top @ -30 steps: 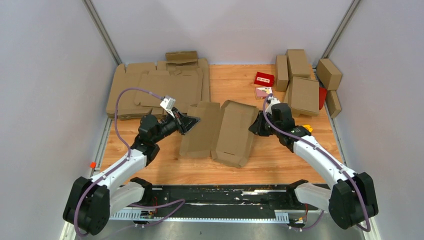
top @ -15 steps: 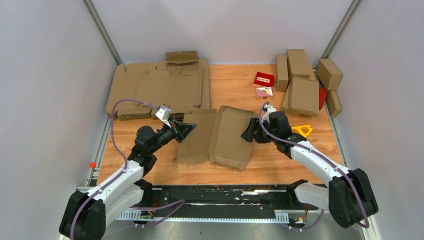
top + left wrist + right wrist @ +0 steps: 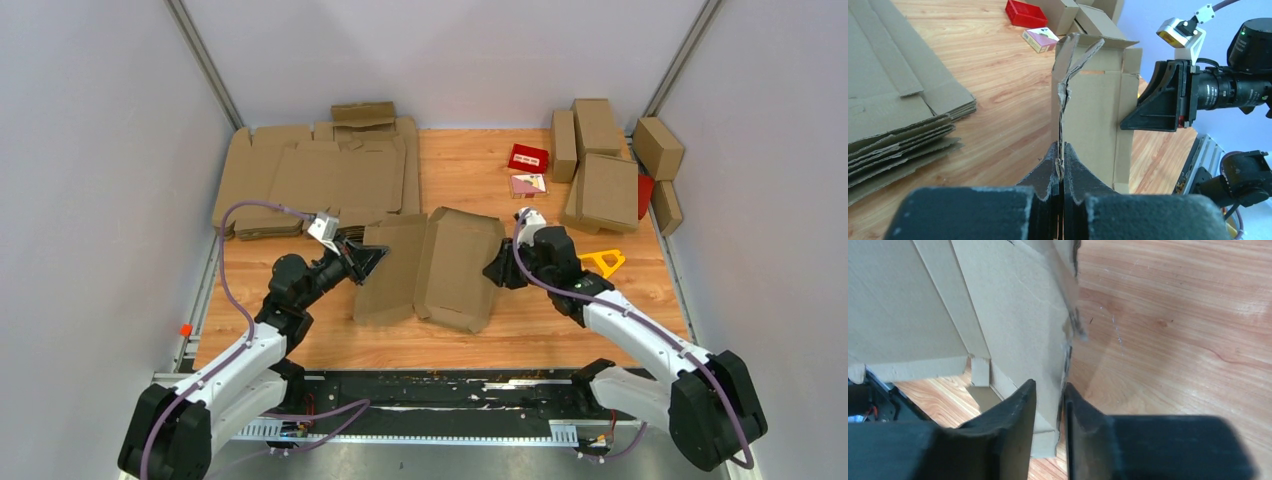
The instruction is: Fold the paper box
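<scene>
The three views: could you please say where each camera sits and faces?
Top external: above and behind, looking down at the table; both arms show.
Left wrist: on that arm, facing the left end effector pinching the paper box.
Right wrist: on that arm, facing the right end effector astride the box's edge.
Top and left wrist share the right arm.
</scene>
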Action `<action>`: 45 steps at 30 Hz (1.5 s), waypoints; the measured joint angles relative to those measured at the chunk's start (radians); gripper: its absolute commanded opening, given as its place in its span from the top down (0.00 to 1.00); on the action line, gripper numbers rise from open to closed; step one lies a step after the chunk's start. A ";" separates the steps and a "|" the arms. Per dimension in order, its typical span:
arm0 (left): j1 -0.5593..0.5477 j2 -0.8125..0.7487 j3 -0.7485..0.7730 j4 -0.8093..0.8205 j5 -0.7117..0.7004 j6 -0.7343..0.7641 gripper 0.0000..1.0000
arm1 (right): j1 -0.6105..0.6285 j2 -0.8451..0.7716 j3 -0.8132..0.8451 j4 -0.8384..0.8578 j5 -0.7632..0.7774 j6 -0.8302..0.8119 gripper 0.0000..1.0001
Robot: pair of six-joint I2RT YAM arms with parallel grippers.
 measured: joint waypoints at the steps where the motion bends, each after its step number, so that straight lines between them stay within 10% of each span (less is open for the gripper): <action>1: 0.000 0.000 -0.002 -0.001 0.000 0.000 0.96 | 0.010 0.001 0.000 0.000 0.008 -0.010 0.92; 7: 0.000 -0.009 -0.002 -0.032 -0.001 0.018 0.50 | 0.039 0.041 0.039 -0.019 0.091 -0.034 0.99; 23: 0.000 -0.054 -0.002 -0.174 -0.080 0.076 0.47 | 0.071 -0.113 0.068 -0.001 0.104 -0.183 0.91; 32: 0.000 -0.077 0.013 -0.179 -0.104 0.108 0.54 | 0.161 -0.038 0.096 0.004 0.202 -0.237 0.90; 35: 0.000 -0.073 0.015 -0.179 -0.105 0.115 0.71 | 0.179 -0.037 0.096 0.016 0.251 -0.250 0.90; 39: 0.000 -0.075 0.015 -0.179 -0.105 0.132 0.97 | 0.185 -0.036 0.096 0.048 0.306 -0.254 0.61; 45: 0.000 -0.077 0.016 -0.157 -0.121 0.149 1.00 | 0.186 0.015 0.123 0.063 0.368 -0.233 0.36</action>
